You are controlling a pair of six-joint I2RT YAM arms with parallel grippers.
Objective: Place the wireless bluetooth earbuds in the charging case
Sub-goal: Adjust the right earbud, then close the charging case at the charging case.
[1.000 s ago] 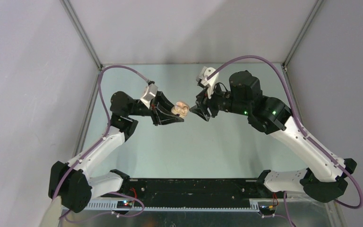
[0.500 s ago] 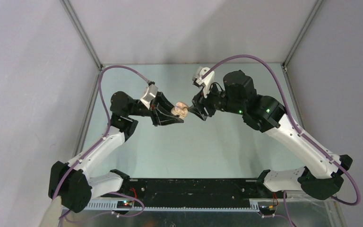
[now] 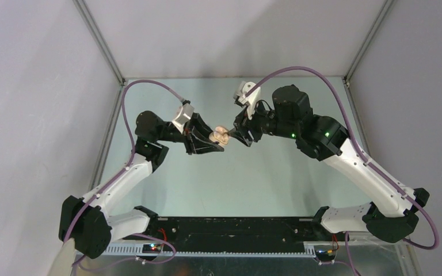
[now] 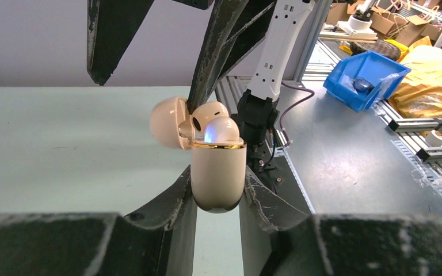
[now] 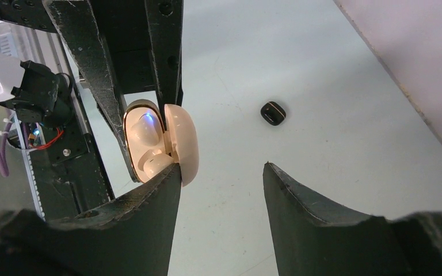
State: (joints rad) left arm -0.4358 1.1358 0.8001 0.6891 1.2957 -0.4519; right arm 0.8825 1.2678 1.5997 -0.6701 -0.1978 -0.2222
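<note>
Held the left claw (image 4: 217, 192) shut on the lower body of the beige charging case (image 4: 217, 172), one finger on each side, with the case upright and lifted off the desk (image 3: 236, 184). Saw the lid (image 4: 168, 122) swung open to one side, above the finger there. Counted both pale earbuds (image 4: 223, 129) in the open mouth of the case, side by side, with a blue light glowing at the outer end of one. Could not tell whether they sat fully home.

Had the right claw (image 5: 221, 169) parted about halfway, with only the lid's edge between its jaws, facing the left claw head-on. Noted one right finger (image 5: 149, 198) touching the lower edge of the lid, its tip in the crack between lid and nearer bud in the left wrist view. Saw the other finger out in free air beside the case.

Spotted a small rounded black item (image 5: 273, 112) lying on the desk past the case, well apart from both claws. Could not tell what it was.

Found bare desk under and around the claws, over the middle of the desk in the top view. Marked grey walls (image 3: 34, 86) at left, right and back, well apart from the claws. Saw a blue bin (image 4: 368, 77) off past the desk's edge in the left wrist view.
</note>
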